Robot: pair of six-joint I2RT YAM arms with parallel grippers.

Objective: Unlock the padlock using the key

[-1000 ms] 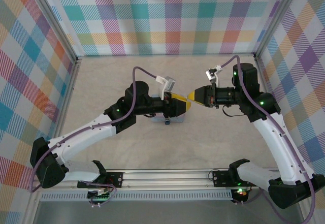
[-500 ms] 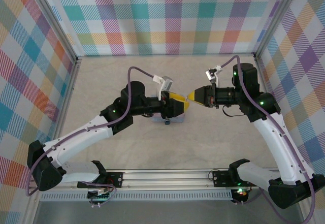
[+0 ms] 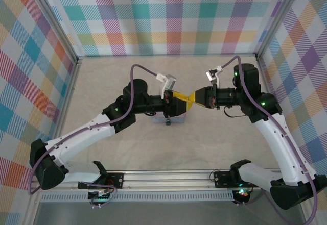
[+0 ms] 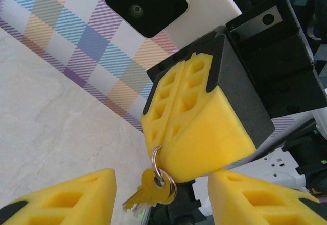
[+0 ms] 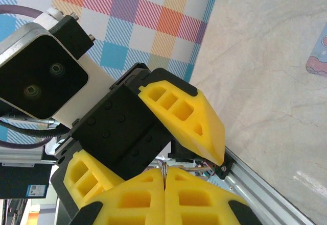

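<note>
R gripper (image 4: 168,148): clenched on ring (image 4: 154,159), key (image 4: 145,193) dangling under tips.
L gripper (image 3: 182,104): spread wide either side of key, no contact.
Do well: L pinches key head, blade free; R lets go after.
Key look: small, brass, flat.
Padlock (image 3: 167,121): prob. small item on table (image 3: 214,143) under L gripper.

Table (image 3: 214,143) was a pale, marbly beige top. A small light-blue item (image 3: 162,119) lay flat on it near the middle, half covered, so couldn't tell what it was.
</note>
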